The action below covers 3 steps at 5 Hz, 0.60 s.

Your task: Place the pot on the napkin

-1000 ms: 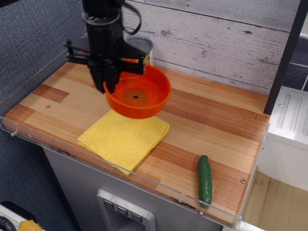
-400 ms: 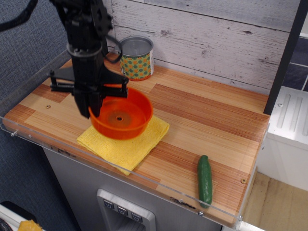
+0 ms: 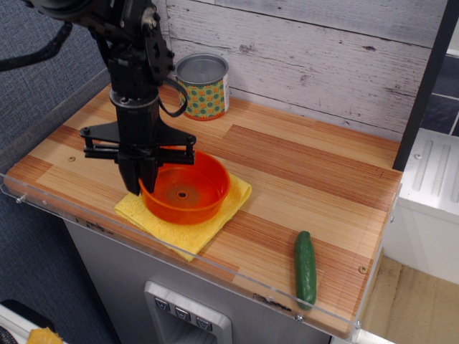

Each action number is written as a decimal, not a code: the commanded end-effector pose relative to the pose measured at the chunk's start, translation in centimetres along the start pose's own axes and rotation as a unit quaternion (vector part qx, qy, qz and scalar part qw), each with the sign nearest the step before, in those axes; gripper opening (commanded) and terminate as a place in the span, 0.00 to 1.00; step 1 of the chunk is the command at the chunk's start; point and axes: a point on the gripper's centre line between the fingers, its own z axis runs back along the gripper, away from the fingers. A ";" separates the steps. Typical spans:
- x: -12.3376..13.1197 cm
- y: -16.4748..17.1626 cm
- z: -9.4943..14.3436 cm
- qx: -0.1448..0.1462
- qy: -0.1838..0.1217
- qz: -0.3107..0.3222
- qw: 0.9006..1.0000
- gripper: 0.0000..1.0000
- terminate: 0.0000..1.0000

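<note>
The orange pot sits low over the yellow napkin, which lies near the front left edge of the wooden counter; I cannot tell if the pot rests on it. My gripper is shut on the pot's left rim, fingers pointing down. The pot's grey handle is hidden behind the gripper. The napkin shows around the pot at the front, left and right.
A tin can with an orange-green dotted label stands at the back by the plank wall. A green cucumber lies at the front right. A clear plastic lip runs along the counter's front edge.
My gripper has carried the pot down from higher up to just over the napkin, settling lower in the last half second.
</note>
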 end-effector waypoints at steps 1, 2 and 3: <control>-0.8 0.4 0.6 -0.021 0.011 0.011 1.000 1.00 0.00; -0.6 0.3 1.0 -0.022 0.027 -0.006 0.999 1.00 0.00; -0.6 0.4 1.9 -0.020 0.019 -0.004 1.000 1.00 0.00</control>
